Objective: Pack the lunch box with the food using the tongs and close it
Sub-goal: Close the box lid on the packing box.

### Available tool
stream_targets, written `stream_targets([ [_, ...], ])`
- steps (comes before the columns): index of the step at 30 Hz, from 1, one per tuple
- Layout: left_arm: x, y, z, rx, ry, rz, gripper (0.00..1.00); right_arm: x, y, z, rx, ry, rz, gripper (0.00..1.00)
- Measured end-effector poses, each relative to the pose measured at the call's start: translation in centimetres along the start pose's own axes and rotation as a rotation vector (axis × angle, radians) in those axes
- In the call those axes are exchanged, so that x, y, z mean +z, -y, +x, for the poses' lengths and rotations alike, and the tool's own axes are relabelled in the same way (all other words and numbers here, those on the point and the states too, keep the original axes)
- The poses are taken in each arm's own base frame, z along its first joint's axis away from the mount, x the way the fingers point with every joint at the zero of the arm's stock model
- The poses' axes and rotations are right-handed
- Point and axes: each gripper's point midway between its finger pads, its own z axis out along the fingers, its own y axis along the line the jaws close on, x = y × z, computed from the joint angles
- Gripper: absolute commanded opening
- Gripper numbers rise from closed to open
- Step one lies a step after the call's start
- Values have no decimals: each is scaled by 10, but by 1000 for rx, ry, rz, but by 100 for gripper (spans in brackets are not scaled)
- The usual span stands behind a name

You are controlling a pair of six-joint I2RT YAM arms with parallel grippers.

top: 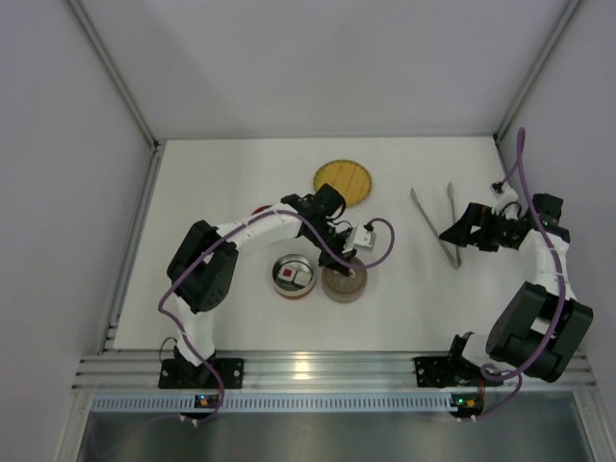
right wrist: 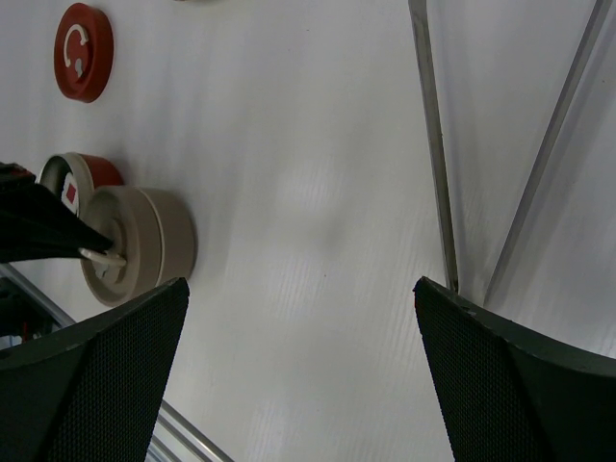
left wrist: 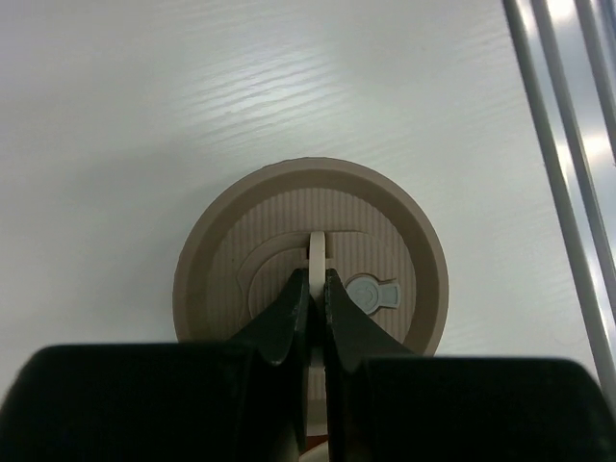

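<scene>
A white table point(top: 231, 183); plain grey walls point(top: 318, 58) stand round it on three sides — a shiny metal rail point(top: 327, 368) lines its near edge.

Tongs point(top: 423, 210) — right of lunch box point(top: 277, 269)

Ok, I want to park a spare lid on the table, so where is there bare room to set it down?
Widest free patch: bare table between the beige container and the tongs. Also free: the far left corner, left of the yellow plate. Crowded: around the open box, which sits right beside the beige container.
</scene>
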Motion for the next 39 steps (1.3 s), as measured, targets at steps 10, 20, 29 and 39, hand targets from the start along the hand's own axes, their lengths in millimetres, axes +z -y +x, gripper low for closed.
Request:
stream_targets([
  [10,-13,92,35,167,-104,202,0,0,0,0,1,1,0,99],
  [20,-35,142,68,226,-163,293,1,0,0,0,1,0,-1,99],
  [29,-47,155,81,289,-218,327,21,0,0,0,1,0,-2,100],
  [39,-60,157,78,289,-265,315,98,0,-3,0,2,3,-16,99],
])
